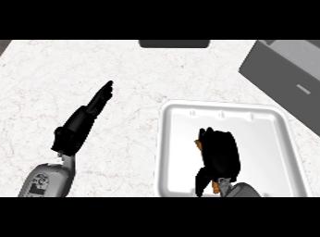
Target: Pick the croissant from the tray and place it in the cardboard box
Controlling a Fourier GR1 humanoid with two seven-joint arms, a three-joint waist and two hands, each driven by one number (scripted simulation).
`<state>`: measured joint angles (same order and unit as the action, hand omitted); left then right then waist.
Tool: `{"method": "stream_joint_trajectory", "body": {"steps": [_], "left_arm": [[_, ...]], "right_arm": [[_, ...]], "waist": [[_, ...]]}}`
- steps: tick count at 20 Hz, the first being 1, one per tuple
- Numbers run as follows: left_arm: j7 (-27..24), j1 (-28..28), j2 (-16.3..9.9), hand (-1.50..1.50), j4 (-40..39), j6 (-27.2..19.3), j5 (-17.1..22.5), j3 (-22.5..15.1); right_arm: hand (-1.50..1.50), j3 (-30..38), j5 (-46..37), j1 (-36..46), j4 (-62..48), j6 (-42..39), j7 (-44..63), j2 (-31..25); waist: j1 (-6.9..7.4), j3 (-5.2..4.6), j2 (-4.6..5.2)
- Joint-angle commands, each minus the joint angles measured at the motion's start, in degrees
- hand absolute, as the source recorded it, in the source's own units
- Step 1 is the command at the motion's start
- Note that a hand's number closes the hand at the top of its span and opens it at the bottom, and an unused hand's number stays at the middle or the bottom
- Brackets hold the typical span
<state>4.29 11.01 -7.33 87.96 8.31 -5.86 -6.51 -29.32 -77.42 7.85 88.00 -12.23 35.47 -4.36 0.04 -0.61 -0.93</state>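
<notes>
A white tray (258, 118) lies on the counter at the right of the head view. My right hand (219, 155) is over the tray's near half, its thumb still spread, not yet closed round the croissant (199, 145). Only small orange-brown bits of the croissant show, at the hand's left edge and near the wrist; the hand hides the rest. The box (292, 69) stands at the far right, beyond the tray, and looks grey with its open top partly cut by the picture's edge. My left hand (81, 122) rests open on the left, fingers straight and pointing away, well apart from the tray.
A dark flat object (174, 44) sits at the counter's far edge, in the middle. The pale marbled counter (67, 69) stretches bare to the left and behind the tray.
</notes>
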Motion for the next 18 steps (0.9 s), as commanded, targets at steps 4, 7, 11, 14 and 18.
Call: {"method": "stream_joint_trajectory", "body": {"steps": [4,7,11,14,18], "left_arm": [[0.8,0.5,0.4,0.00,0.4,0.2,0.4,0.6],[1.4,0.6,1.1,0.00,-0.2,-0.7,0.1,0.4],[0.9,-0.2,1.0,0.00,-0.4,-0.9,0.0,0.7],[0.9,-0.3,0.6,0.00,-0.3,-1.0,0.2,1.3],[0.3,-0.5,0.3,0.00,0.5,-1.6,-0.6,1.4]], "right_arm": [[1.50,3.0,6.5,-0.4,2.2,4.8,-21.8,-15.8],[1.50,-0.3,11.1,-2.9,6.3,4.6,-34.4,-21.6],[1.50,4.3,18.1,-2.2,10.5,8.9,-48.4,-29.5],[1.50,10.9,24.8,-3.2,10.6,12.2,-58.8,-36.2],[1.50,20.0,36.9,-3.1,9.4,12.1,-71.6,-42.4]], "waist": [[-0.17,0.72,0.98],[-1.18,1.05,0.80],[-2.08,1.18,0.67],[-2.98,1.19,0.84],[-3.22,1.14,0.77]]}}
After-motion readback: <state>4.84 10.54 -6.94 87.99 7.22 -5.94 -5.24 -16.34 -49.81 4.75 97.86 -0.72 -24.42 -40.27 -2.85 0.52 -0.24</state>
